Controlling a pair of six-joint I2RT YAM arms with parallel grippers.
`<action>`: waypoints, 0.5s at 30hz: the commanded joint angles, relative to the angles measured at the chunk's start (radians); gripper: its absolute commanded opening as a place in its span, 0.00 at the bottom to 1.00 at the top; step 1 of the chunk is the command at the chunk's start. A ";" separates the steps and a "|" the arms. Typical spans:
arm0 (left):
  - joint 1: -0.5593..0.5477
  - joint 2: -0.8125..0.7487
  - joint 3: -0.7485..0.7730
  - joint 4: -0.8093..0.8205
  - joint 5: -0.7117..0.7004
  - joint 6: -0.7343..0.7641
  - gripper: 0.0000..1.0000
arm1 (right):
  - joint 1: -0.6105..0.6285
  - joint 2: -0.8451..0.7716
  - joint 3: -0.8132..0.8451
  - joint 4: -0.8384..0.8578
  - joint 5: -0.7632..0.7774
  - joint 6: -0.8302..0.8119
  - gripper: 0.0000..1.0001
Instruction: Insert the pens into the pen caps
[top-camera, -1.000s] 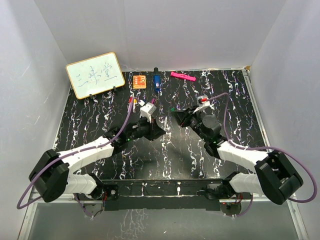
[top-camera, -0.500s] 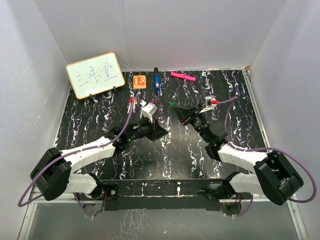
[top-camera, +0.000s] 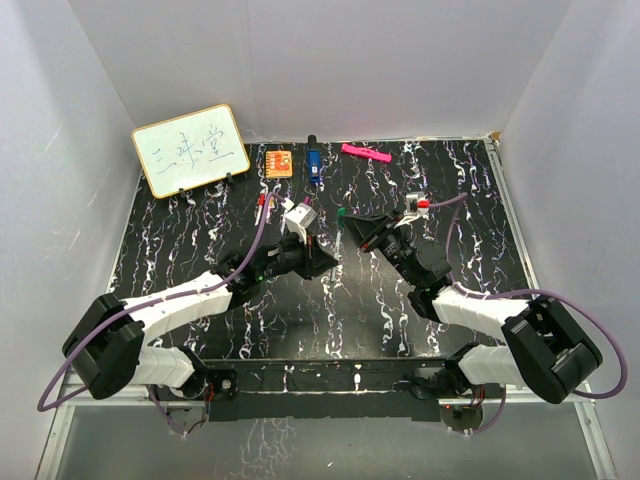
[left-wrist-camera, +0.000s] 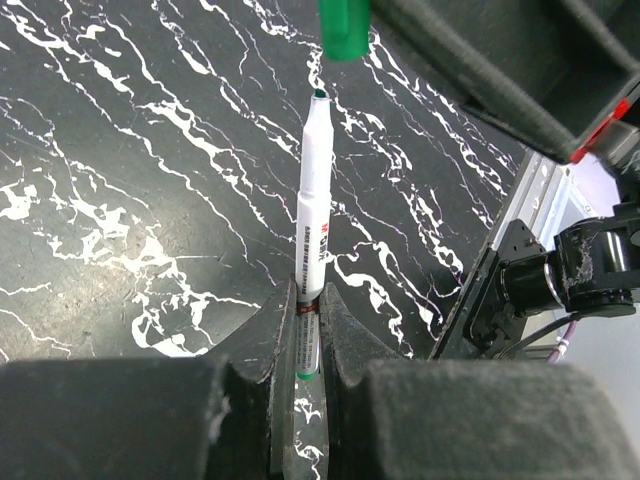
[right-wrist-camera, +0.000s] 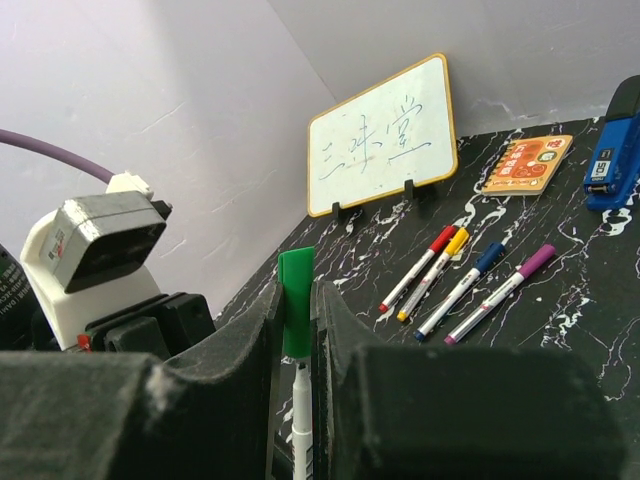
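Note:
My left gripper (left-wrist-camera: 307, 300) is shut on a white-barrelled pen (left-wrist-camera: 312, 200) near its green rear end, and the pen points away from it. Its small green tip stops just short of the open mouth of a green pen cap (left-wrist-camera: 343, 28). That cap (right-wrist-camera: 296, 305) is pinched in my right gripper (right-wrist-camera: 297, 290), which is shut on it, with the pen (right-wrist-camera: 301, 420) rising from below. From above, both grippers (top-camera: 325, 258) (top-camera: 348, 222) meet over the table's middle. Several pens with red (right-wrist-camera: 418, 267), yellow (right-wrist-camera: 432, 272), blue (right-wrist-camera: 462, 288) and purple (right-wrist-camera: 500, 293) caps on lie side by side.
A small whiteboard (top-camera: 190, 150) stands at the back left. Along the back edge lie an orange square (top-camera: 279, 162), a thick blue block (top-camera: 313, 165) and a flat pink bar (top-camera: 365, 153). White walls close in three sides.
My right gripper has risen and turned with the green cap, bringing it in line with the pen tip. The left gripper has edged slightly right with the pen.

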 joint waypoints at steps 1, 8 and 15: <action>-0.004 -0.012 0.043 0.046 0.011 0.008 0.00 | 0.008 0.008 0.017 0.073 -0.013 -0.005 0.00; -0.004 -0.011 0.051 0.046 0.007 0.006 0.00 | 0.014 0.012 0.022 0.071 -0.013 -0.006 0.00; -0.004 -0.009 0.049 0.053 0.004 -0.002 0.00 | 0.017 0.009 0.024 0.059 -0.012 -0.012 0.00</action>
